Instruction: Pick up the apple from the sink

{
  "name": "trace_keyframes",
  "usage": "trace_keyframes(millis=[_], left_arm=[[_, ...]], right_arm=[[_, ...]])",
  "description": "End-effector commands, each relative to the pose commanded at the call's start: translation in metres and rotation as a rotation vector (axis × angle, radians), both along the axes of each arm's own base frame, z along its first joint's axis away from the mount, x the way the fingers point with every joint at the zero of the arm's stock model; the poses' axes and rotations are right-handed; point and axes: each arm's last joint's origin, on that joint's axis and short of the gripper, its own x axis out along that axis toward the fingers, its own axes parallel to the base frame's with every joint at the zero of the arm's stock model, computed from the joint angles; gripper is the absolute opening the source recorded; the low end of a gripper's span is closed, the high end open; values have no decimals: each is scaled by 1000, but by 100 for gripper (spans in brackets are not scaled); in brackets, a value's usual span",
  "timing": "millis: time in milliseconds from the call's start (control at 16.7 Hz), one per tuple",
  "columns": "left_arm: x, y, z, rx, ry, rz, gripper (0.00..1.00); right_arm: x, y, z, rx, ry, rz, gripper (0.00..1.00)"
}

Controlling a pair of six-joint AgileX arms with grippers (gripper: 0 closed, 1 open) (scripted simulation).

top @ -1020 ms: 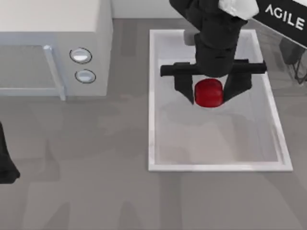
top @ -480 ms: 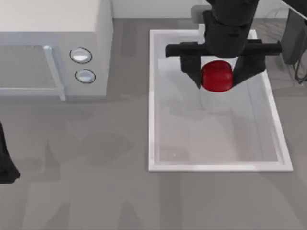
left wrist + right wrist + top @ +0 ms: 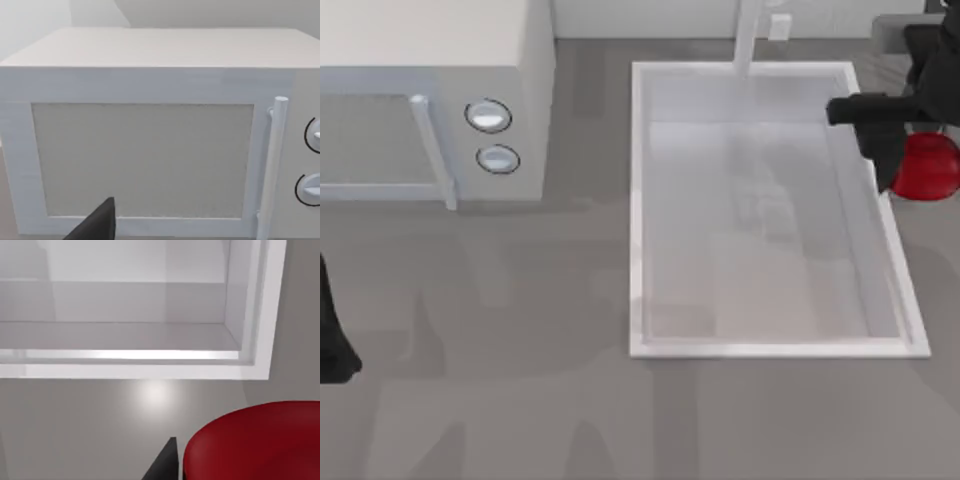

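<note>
From above, the right gripper (image 3: 920, 165) sits at about 3 o'clock on the table, at the picture's right edge and just outside the right rim of the sink (image 3: 636, 200). Its fingers are closed on the apple (image 3: 926, 166): 1 dark finger presses the fruit's left side, and the other is cut off by the frame. The apple appears to hang over bare table rather than over the basin, whose floor holds nothing. The microwave (image 3: 430, 100) stands at 10 o'clock, and the left arm is parked at the 8 o'clock edge.

The left wrist camera faces the microwave door (image 3: 142, 160) and its handle (image 3: 272, 165). A dark fingertip of the left gripper (image 3: 97, 225) shows low in the frame, but whether those fingers are apart cannot be told.

The right wrist camera shows the red fruit (image 3: 255, 442) close beneath it, 1 dark finger tip just beside it, and the white sink rim (image 3: 265, 310) beyond, with grey table between them.

The pick looks essentially complete. To finish it well, the arm should hold a steady squeeze and move smoothly, since the apple's glossy, rounded skin could slip sideways from 2 narrow fingers. Jerks are the main risk.
</note>
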Motion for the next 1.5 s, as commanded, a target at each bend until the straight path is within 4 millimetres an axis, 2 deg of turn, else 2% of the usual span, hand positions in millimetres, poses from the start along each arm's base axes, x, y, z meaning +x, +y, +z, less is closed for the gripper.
trace_keyframes(millis=[180,300,420,540,960,1140,1500], left_arm=[[0,0,0,0,0,0,100],[0,0,0,0,0,0,100],[0,0,0,0,0,0,100],[0,0,0,0,0,0,100],[0,0,0,0,0,0,100],[0,0,0,0,0,0,100],[0,0,0,0,0,0,100]], right_arm=[[-28,-57,-8,-4,31,-3,0],[-51,-88,-16,-1,47,-5,0],[-72,-110,-21,4,45,-7,0],[-86,-123,-23,7,33,-7,0],[-89,-126,-28,7,35,-6,0],[-86,-127,-53,7,35,-7,0],[-87,-127,-121,7,18,-7,0]])
